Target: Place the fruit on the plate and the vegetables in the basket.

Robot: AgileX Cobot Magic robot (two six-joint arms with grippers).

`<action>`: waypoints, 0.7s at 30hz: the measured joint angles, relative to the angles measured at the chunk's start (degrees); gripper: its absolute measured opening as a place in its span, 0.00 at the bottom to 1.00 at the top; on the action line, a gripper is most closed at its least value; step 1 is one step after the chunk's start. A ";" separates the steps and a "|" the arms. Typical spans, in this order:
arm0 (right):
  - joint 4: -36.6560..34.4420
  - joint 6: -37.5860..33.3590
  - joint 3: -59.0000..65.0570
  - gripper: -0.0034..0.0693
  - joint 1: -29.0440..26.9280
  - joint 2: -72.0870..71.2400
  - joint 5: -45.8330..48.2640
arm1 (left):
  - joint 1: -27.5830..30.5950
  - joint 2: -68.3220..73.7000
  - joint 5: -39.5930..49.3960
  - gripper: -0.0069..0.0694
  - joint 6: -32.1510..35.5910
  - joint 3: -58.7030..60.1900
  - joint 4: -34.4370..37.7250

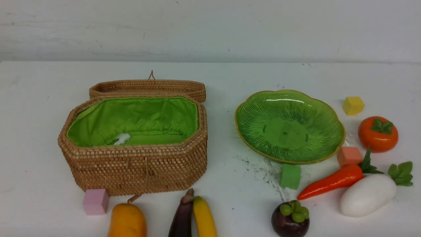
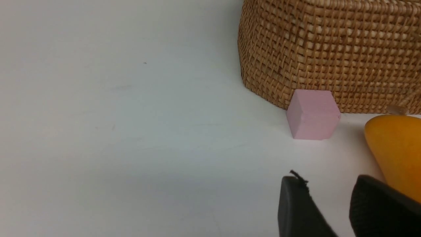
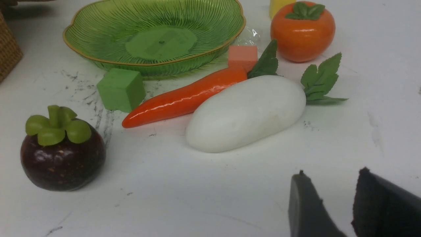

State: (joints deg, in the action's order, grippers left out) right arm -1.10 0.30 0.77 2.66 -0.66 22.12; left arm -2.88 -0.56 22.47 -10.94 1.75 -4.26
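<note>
The open wicker basket [image 1: 138, 164] with green lining stands left and the green plate [image 1: 289, 126] right, both holding no toy. The mango [image 1: 126, 220], eggplant [image 1: 182, 217] and banana [image 1: 204, 217] lie at the front edge. The mangosteen [image 1: 290, 219] lies in front of the plate; the carrot [image 1: 332, 181], white radish [image 1: 368, 194] and persimmon [image 1: 377, 133] lie right of the plate. Neither gripper shows in the front view. My left gripper [image 2: 329, 184] is open and holds nothing, beside the mango [image 2: 394, 148]. My right gripper [image 3: 332, 177] is open and holds nothing, short of the radish [image 3: 246, 112].
A pink cube [image 1: 95, 201] sits at the basket's front left corner. A green cube [image 1: 290, 176] and an orange cube [image 1: 349, 156] touch the plate's near edge. A yellow cube [image 1: 353, 105] lies behind the persimmon. The basket lid [image 1: 148, 87] lies open behind the basket.
</note>
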 joint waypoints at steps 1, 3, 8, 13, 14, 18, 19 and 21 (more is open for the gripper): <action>0.00 0.00 0.00 0.38 0.00 0.00 0.00 | 0.00 0.00 0.00 0.40 0.00 0.00 0.00; 0.00 0.00 0.00 0.38 0.00 0.00 0.00 | 0.00 0.00 0.00 0.40 0.00 0.00 0.00; 0.00 0.00 0.00 0.38 0.00 0.00 0.00 | 0.00 0.00 0.00 0.40 0.00 0.00 0.00; 0.00 0.00 0.00 0.38 0.00 0.00 0.00 | 0.00 0.00 0.00 0.40 0.00 0.00 0.00; 0.00 0.00 0.00 0.38 0.00 0.00 0.00 | 0.00 0.00 0.00 0.40 0.00 0.00 0.00; 0.00 0.00 0.00 0.38 0.00 0.00 0.00 | 0.00 0.00 0.00 0.40 0.00 0.00 0.00; 0.00 0.00 0.00 0.38 0.00 0.00 0.00 | 0.00 0.00 -0.05 0.40 0.00 0.00 -0.23; 0.00 0.00 0.00 0.38 0.00 0.00 0.00 | 0.00 0.00 -0.13 0.40 0.00 0.00 -1.05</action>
State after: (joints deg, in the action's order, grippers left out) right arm -1.10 0.30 0.77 2.66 -0.66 22.12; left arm -2.88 -0.56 22.34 -10.94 1.75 -5.30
